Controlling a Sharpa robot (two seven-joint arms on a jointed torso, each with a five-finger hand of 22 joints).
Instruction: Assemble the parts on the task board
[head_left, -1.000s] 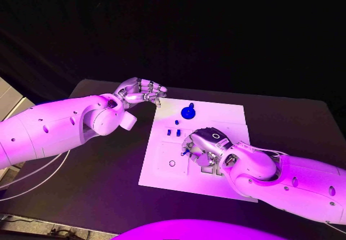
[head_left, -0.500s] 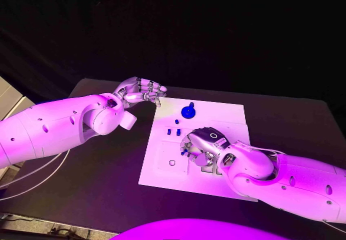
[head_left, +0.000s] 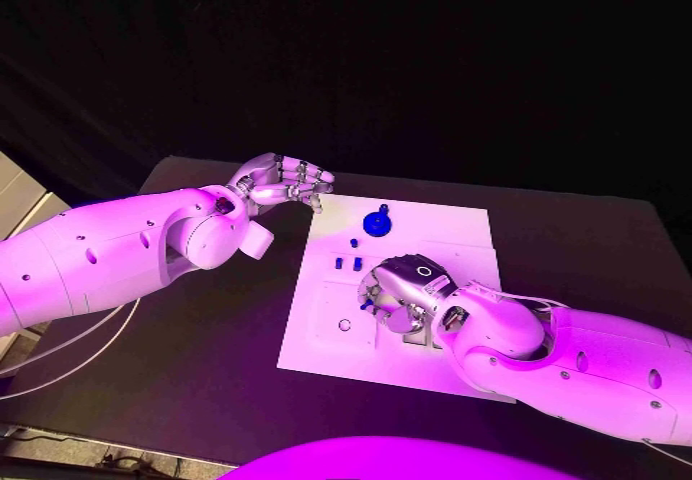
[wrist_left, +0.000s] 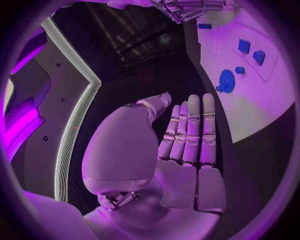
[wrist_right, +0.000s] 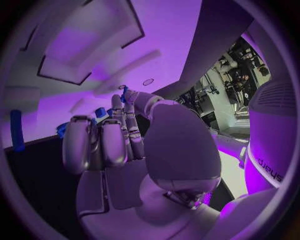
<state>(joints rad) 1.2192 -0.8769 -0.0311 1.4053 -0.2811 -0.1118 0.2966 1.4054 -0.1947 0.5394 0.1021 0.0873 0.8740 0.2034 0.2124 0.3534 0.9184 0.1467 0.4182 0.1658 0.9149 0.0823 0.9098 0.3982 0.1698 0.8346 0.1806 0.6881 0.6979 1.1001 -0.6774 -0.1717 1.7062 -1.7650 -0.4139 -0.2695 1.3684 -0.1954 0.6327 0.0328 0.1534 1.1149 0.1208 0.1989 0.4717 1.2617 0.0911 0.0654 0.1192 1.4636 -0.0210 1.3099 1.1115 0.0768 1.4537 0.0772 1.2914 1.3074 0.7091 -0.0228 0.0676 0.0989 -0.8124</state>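
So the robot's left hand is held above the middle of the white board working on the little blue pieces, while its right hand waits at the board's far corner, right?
Swapped. In the head view the right hand is held above the middle of the white task board near the small blue parts, while the left hand waits at the board's far corner.

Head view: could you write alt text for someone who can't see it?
A white robot arm's silver right hand is lowered over the middle of a white rectangular task board on a black table, with small blue parts and a round blue part beyond it. The silver left hand hangs, fingers nearly straight, at the board's far left corner.
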